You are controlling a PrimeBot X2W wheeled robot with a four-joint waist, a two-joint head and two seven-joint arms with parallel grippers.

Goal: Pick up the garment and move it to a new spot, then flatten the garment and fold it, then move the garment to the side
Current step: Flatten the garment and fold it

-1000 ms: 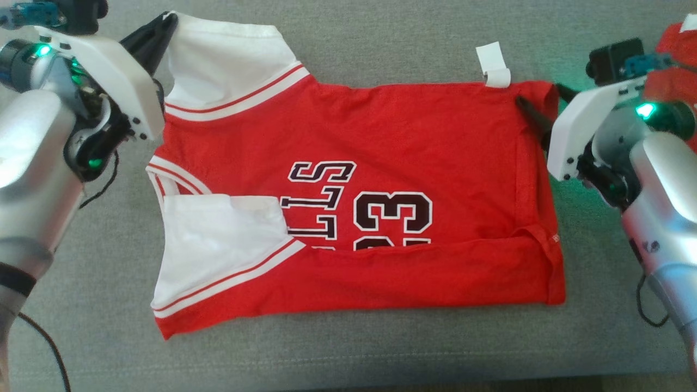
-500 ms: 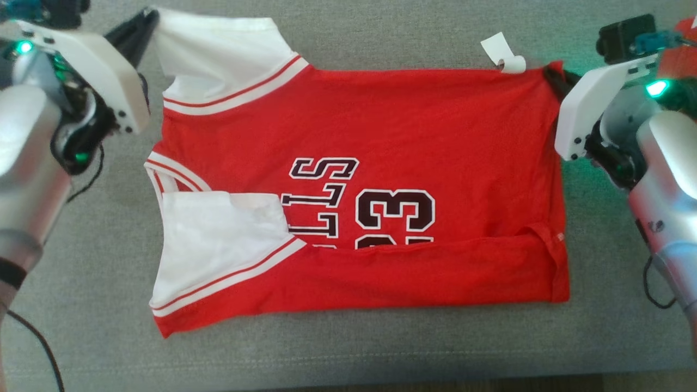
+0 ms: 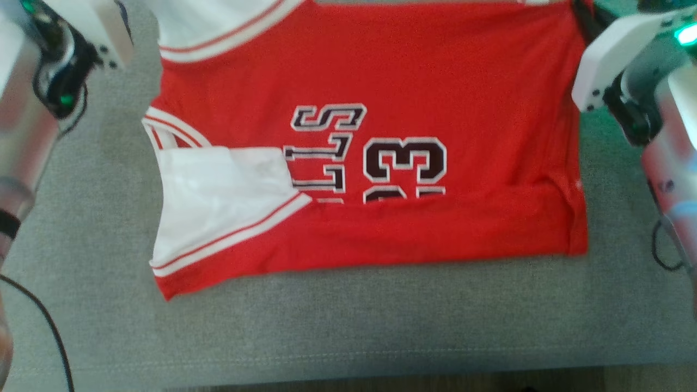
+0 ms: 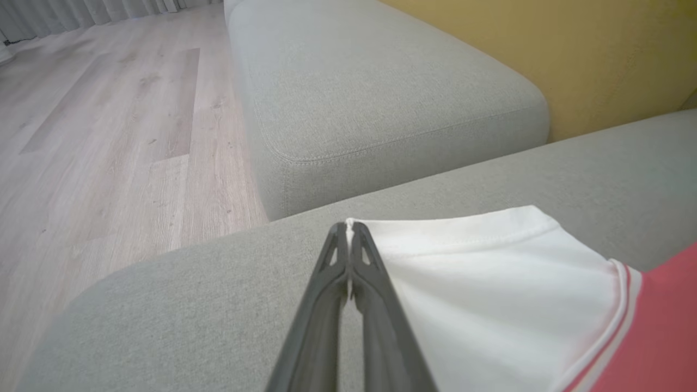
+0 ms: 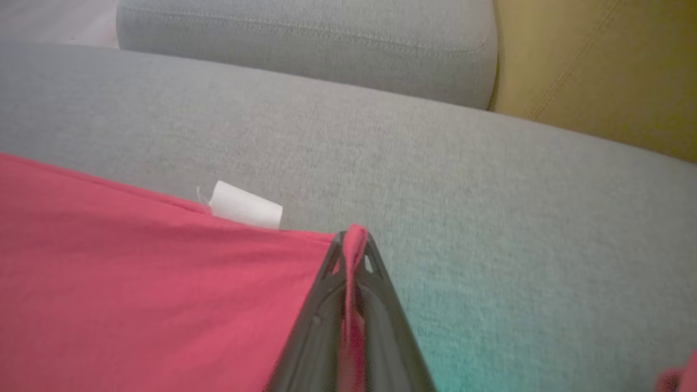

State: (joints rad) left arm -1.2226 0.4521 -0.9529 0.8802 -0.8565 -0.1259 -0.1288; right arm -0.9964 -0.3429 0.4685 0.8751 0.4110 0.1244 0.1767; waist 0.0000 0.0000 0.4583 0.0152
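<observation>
**Position of garment.** The garment (image 3: 414,71), a red sleeveless jersey worn over white sleeves, is found lying sideways on the grey sofa seat (image 3: 348,332), collar to the robot's left and hem to its right. The near long edge is already turned up over the body as a red strip.

**Jaws.** The left gripper (image 4: 348,226) is seen with its jaws pressed together on the extreme corner of the far white sleeve (image 4: 479,272). The right gripper (image 5: 353,237) is seen with its jaws clamped on the far hem corner, a sliver of red cloth showing between them.

**Step in hand.** The second lengthwise fold is judged to be under way, with the far edge held at both ends.

**Recommendations.**
- Both corners should be carried towards the near edge at equal height and pace, so that the edge is laid parallel to the turned-up strip.
- The cloth between the arms should be held lightly taut; sag would be expected to leave a crease across the chest.
- The left hold is noted as very shallow, so abrupt pulls should be avoided.
- Release is advised only once the edge rests flat.

**Markings.** Dark, white-outlined block letters "L L S" are read lying sideways on the chest, the rest being covered. Beside them a block numeral, taken as a "3", is visible, with a second half hidden by the strip. A white tag (image 5: 245,206) is noted at the far edge; no print can be read on it.
</observation>
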